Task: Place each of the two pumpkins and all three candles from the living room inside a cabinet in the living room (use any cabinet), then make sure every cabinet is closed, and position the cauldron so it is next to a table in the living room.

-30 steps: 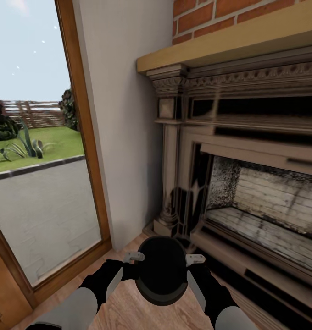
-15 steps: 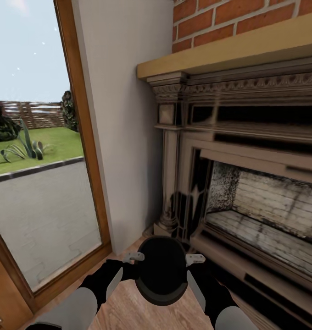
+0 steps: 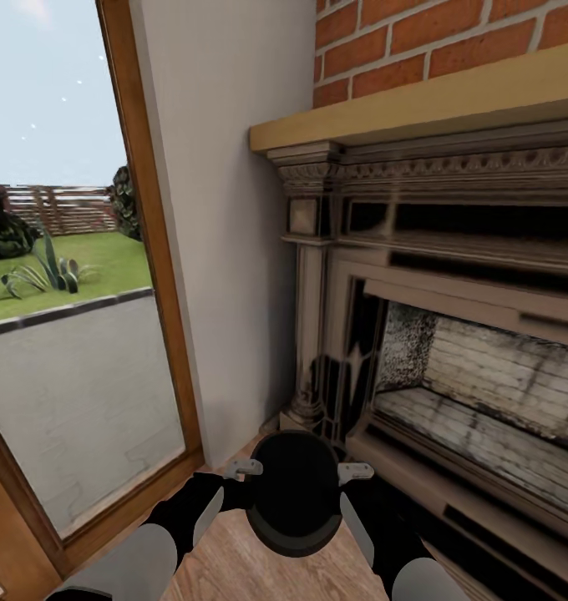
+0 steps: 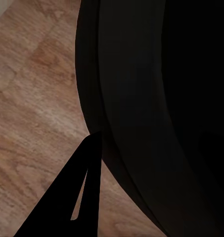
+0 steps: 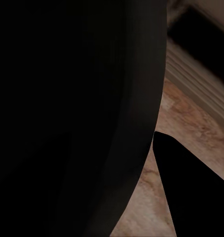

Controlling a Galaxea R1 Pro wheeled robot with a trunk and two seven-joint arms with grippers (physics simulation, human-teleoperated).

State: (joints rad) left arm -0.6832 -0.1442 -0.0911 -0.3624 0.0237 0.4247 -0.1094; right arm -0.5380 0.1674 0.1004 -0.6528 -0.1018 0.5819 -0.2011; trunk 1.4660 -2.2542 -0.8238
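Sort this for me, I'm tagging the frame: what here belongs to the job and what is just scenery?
Job:
- cauldron, black, held between both arms above the wood floor
- left hand and right hand at its sides

Scenery:
- fireplace
- brick chimney
- glass door

We've got the cauldron (image 3: 293,492) between our two arms over the floor (image 3: 234,568), fireplace (image 3: 451,334) ahead right, glass door (image 3: 67,292) left.
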